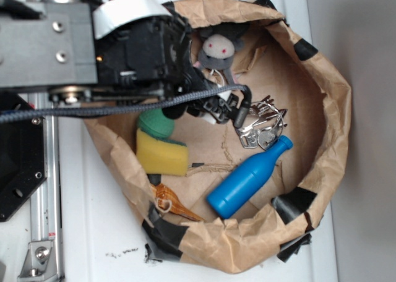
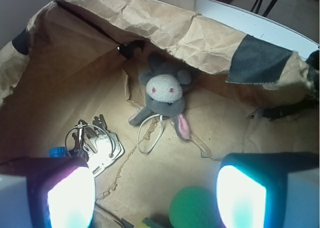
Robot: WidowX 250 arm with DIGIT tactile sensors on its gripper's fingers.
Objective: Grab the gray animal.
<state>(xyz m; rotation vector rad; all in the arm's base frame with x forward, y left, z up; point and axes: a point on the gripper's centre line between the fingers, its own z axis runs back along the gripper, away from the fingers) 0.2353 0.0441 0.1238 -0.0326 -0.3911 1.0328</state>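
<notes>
A white desk (image 1: 99,232) carries a crumpled brown paper nest (image 1: 322,102), patched with black tape, that holds everything. The gray animal (image 2: 164,100) sits at the nest's far edge in the wrist view, tucked under the folded paper wall, face toward the camera, its white string looping out in front. Nothing touches it. Just beside it, toward the nest's middle, lies a shiny bundle of keys (image 2: 95,145); a blue bottle (image 1: 250,178), a yellow sponge (image 1: 161,153) and a green ball (image 2: 192,208) lie farther off. The claw (image 2: 155,198) hangs above the nest floor, its two pads apart and empty, well short of the mouse. This looks like the approach step: the next move calls for advancing toward the wall, lowering over the plush body, steering clear of the keys, then closing.
</notes>
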